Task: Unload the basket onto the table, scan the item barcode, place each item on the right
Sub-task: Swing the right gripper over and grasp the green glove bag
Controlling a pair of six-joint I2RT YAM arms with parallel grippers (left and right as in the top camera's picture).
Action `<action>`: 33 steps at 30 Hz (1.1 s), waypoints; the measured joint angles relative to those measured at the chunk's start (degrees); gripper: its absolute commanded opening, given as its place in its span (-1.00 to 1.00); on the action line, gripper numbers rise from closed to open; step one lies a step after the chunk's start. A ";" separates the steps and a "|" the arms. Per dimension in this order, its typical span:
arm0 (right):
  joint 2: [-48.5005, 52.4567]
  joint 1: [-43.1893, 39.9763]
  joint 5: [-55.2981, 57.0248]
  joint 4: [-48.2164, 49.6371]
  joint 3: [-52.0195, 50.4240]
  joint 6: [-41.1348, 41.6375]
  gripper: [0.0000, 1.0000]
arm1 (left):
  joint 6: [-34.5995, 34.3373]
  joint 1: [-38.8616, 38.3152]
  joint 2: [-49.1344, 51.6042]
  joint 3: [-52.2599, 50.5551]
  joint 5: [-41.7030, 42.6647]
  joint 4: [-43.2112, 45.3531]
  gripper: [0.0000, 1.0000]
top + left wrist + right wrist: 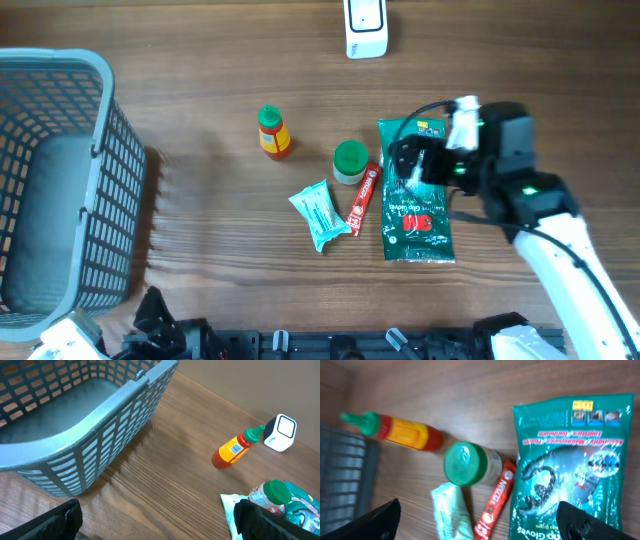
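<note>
Overhead straight down, wrist views oblique, sharing sauce bottle [235,450]

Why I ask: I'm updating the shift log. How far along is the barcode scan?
Done: nothing; every item lies on the table, basket empty. In hand: the right jaws hang open above the glove packet, gripping nothing. Remaining: grasp it, show it to the scanner.

I'm reading "Gloves" in white on the green packet [570,460], lying nearer the table's right edge; some of its other print's too small. I'm seeing white lettering on the red sachet [495,500] beside it, prob. "Nescafé". The sauce bottle [232,450] is showing a barcode label, digits illegible.
</note>
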 measured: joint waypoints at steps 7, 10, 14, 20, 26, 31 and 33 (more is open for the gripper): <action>2.73 17.29 29.35 -0.02 0.00 8.20 1.00 | 0.00 0.00 0.00 0.00 0.02 0.00 1.00; 3.72 17.27 32.30 0.02 0.00 8.94 0.99 | 0.00 0.00 0.00 0.00 0.02 0.00 1.00; 5.16 17.27 34.84 0.04 0.00 9.22 0.99 | 0.00 0.00 0.00 0.00 0.02 0.00 1.00; 13.99 17.27 38.01 0.04 0.00 9.22 0.99 | -0.02 0.00 0.00 0.00 0.02 0.00 1.00; 17.66 17.29 41.59 0.04 0.00 10.91 0.99 | 0.00 0.00 0.00 0.00 0.02 0.00 1.00; 18.01 17.29 44.19 -0.07 0.00 12.98 0.99 | 0.00 0.00 0.00 0.00 0.02 0.00 1.00; 19.30 17.29 44.61 -0.22 0.00 14.62 1.00 | 0.00 0.00 0.00 0.00 0.02 0.00 1.00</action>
